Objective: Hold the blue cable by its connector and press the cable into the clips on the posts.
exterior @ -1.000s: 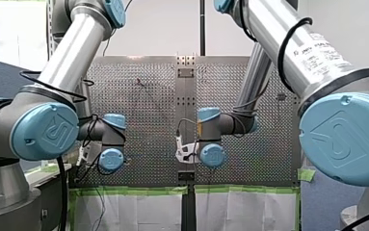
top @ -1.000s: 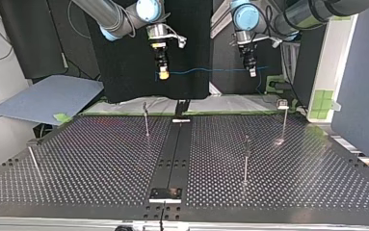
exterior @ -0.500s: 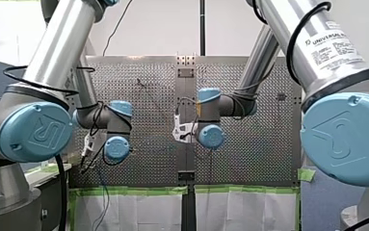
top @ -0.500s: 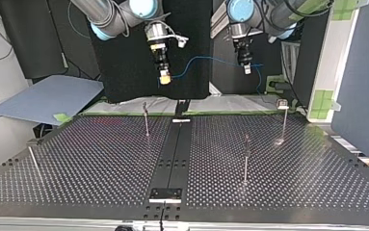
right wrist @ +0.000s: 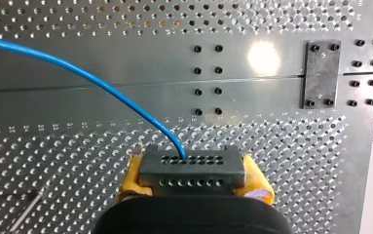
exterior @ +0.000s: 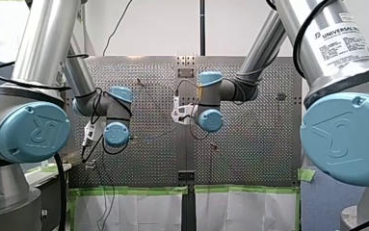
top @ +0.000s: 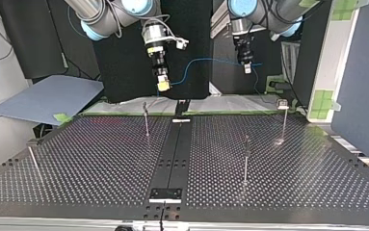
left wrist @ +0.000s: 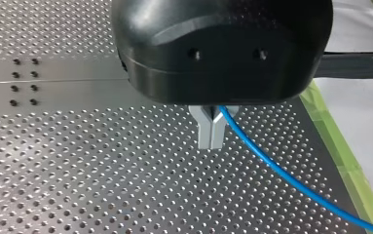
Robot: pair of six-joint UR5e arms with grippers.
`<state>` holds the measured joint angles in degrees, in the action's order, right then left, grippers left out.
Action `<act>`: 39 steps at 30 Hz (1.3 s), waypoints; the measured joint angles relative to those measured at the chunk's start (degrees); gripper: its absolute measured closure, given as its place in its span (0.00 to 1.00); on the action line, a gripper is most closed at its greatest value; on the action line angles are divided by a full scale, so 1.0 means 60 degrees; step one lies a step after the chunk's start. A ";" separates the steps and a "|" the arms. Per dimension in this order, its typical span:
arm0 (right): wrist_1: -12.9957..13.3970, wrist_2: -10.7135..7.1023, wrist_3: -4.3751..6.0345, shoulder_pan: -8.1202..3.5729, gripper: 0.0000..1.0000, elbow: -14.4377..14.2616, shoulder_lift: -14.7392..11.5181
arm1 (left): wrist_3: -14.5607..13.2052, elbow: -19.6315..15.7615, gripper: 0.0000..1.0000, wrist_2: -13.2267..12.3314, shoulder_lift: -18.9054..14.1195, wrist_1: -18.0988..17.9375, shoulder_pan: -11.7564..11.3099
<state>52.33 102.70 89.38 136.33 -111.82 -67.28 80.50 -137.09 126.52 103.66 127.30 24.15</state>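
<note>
The blue cable (top: 206, 60) sags in a slack arch between my two grippers, above the table's far edge in the top view. My right gripper (top: 163, 85) has its yellow pads (right wrist: 257, 185) shut on the cable's dark grey connector (right wrist: 191, 163). My left gripper (top: 247, 67) has its metal fingers (left wrist: 204, 131) shut on the cable (left wrist: 271, 165), which trails on past them. Thin posts with clips stand on the table: one (top: 146, 118) just below my right gripper, another (top: 246, 159) nearer the camera, and a third (top: 284, 118) at the top view's right.
A fourth post (top: 32, 161) leans near the perforated table's (top: 100, 163) left edge in the top view. A centre rail with a dark plate (top: 165, 194) runs down the middle. A blue-grey sheet (top: 47, 96) lies off the table's far left corner. Green tape (left wrist: 340, 156) lines the edge.
The cable was taut and straight and now arches slack. In the top view my right gripper has come lower toward the nearest post, and my left gripper has shifted a little left and up.
</note>
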 joint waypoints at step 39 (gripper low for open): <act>-0.1034 -0.0743 -0.0101 0.0075 1.00 0.1078 -0.0016 | 0.1214 0.1297 1.00 -0.0361 -0.2388 0.1958 0.0266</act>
<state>46.13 98.24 88.78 136.78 -105.35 -67.38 87.78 -129.30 124.35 89.33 139.05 25.75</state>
